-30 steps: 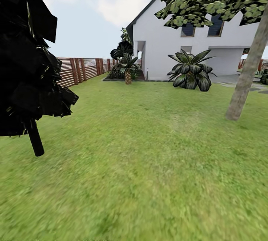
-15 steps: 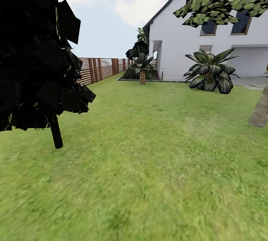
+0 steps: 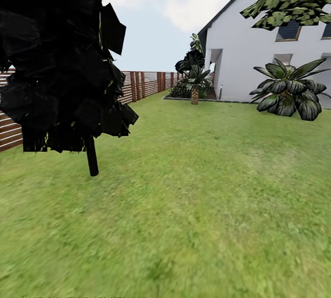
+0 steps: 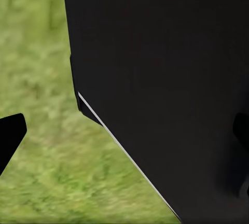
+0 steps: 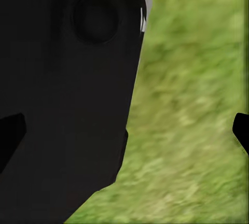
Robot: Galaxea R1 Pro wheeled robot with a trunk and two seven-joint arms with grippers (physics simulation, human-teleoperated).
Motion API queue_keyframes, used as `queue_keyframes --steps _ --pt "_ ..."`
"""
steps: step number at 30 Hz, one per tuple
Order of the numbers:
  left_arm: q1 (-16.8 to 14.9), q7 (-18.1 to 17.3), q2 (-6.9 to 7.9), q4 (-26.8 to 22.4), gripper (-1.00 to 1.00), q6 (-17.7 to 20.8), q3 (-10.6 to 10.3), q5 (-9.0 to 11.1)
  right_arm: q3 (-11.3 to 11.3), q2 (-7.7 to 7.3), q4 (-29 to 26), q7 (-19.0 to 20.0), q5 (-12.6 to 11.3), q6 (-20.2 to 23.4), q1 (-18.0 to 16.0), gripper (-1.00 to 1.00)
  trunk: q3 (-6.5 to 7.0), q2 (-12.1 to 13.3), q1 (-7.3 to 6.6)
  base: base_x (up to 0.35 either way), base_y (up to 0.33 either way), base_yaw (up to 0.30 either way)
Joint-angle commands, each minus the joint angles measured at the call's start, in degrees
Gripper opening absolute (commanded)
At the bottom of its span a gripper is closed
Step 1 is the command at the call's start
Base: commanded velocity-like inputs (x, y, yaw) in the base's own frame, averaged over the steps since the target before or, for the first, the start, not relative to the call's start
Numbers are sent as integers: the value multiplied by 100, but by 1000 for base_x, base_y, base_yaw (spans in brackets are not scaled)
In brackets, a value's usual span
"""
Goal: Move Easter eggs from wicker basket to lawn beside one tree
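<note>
Close in, at the wrists, found left gripper (image 4: 124,136) and right gripper (image 5: 124,133) spread wide, pinching nothing, over blurred lawn (image 3: 193,206). Farther off, from the head, gained the wider layout: near-black conifer (image 3: 59,59), fence (image 3: 147,84), white house (image 3: 248,54). Best steered slowly past that conifer, scanning the grass for the wicker basket, whereabouts impossible to tell.

Bright, even daylight; blurred lawn (image 3: 193,224) up close, near-black, detail-less conifer (image 3: 59,59).
</note>
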Motion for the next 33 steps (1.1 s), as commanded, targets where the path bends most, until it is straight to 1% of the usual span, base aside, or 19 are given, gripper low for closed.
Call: queue_keyframes --steps 1,5,8,17,33 --pt "1 -2 1 -5 100 2 -2 -2 11 -6 -23 -4 41 3 4 100 -4 -2 0 0 0 74" --pt "1 -2 1 -5 100 2 -2 -2 10 -15 -52 2 35 -7 4 100 -6 -2 0 0 0 50" --pt "1 -2 1 -5 100 2 -2 -2 10 20 -55 -9 34 -8 4 100 -7 -2 0 0 0 220" --pt "1 -2 1 -5 100 2 -1 -2 9 37 -56 -240 33 -8 4 100 -8 -2 0 0 0 292" --pt "1 -1 1 -5 100 2 -2 -2 10 51 -56 -258 33 -13 4 100 -8 -2 0 0 0 300"
